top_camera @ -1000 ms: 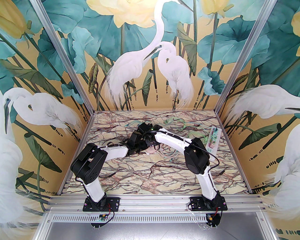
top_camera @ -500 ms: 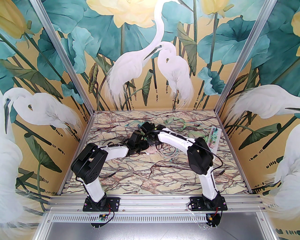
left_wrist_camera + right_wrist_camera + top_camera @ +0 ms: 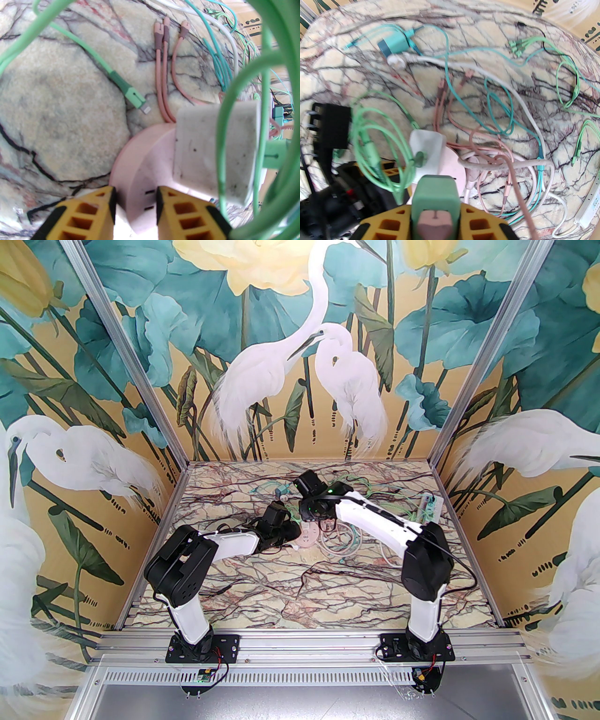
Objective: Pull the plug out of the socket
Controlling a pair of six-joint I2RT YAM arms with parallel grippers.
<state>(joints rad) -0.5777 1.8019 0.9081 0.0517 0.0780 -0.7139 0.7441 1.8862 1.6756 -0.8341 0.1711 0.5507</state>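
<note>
On veined marble (image 3: 281, 587), round pink socket (image 3: 140, 164), boxy green plug (image 3: 434, 194)

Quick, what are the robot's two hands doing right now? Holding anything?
Left gripper: closed on the pink socket.
Right gripper: closed on the green plug.

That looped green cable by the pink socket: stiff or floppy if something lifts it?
Probably floppy: the green cable hangs in loose, uneven loops instead of holding a line. Likely light as well, being thin beside the white adapter. It may snag when pulled, since a loop crosses that adapter on the pink socket.
</note>
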